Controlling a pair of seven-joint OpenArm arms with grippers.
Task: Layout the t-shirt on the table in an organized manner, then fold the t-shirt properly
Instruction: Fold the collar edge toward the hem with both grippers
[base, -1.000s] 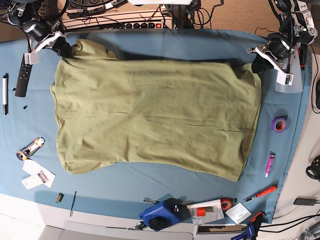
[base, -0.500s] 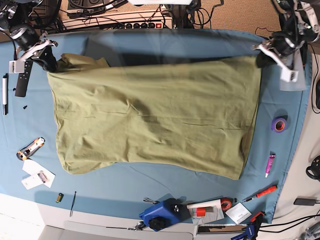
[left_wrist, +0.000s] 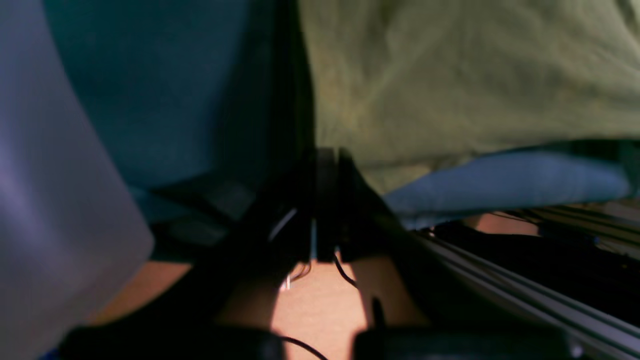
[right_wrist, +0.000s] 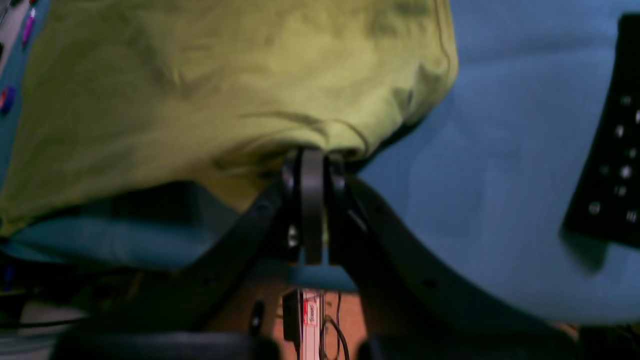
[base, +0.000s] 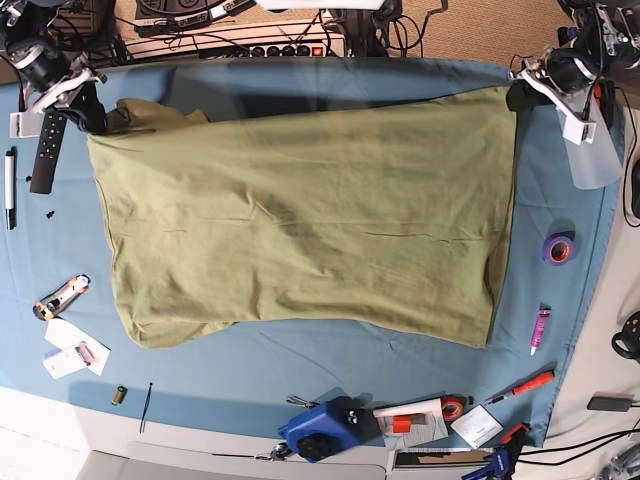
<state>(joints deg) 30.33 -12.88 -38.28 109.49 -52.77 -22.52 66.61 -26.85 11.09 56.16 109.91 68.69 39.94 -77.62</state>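
Note:
The olive-green t-shirt (base: 300, 210) lies spread wide across the light-blue table (base: 320, 370), with its far edge stretched taut between both grippers. My right gripper (base: 88, 108) is at the far left corner, shut on a bunched fold of the t-shirt (right_wrist: 225, 90), fingertips (right_wrist: 312, 165) pressed together over the table (right_wrist: 500, 150). At the far right corner my left gripper (base: 516, 95) is shut on the shirt's edge. The left wrist view is blurred. It shows the gripper (left_wrist: 325, 165) pinching the t-shirt (left_wrist: 450, 90) near the table's (left_wrist: 175, 100) far edge.
A black remote (base: 44, 150) and a pen (base: 10, 185) lie by the left edge, with a utility knife (base: 60, 295) nearer. A purple tape roll (base: 558, 248), a pink marker (base: 540, 328) and a clear plastic piece (base: 592, 150) are on the right. A blue tool (base: 320, 430) sits at the near edge.
The left gripper has moved farther back and the right gripper outward with the shirt's far corners. The far edge is now taut and straighter, and the shirt lies flatter and shifted toward the far side.

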